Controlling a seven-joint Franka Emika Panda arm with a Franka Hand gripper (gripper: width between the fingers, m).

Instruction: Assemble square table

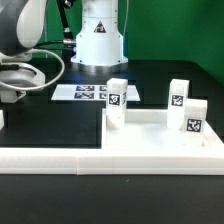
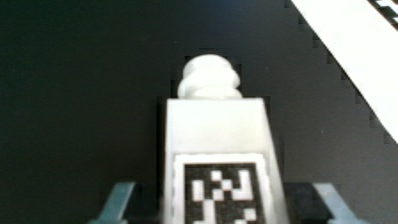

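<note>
The square table's white slab lies at the exterior view's right, with three short white legs standing on it, each with a tag: one at its back left, one at its back right and one at its front right. My gripper is low over the black table at the exterior view's far left. In the wrist view a fourth leg lies on the black table between my fingers, its tag facing up and its rounded screw tip pointing away. My gripper is closing on the leg.
The marker board lies behind the slab, near the robot base. A long white border bar runs along the front. A white edge crosses a corner of the wrist view.
</note>
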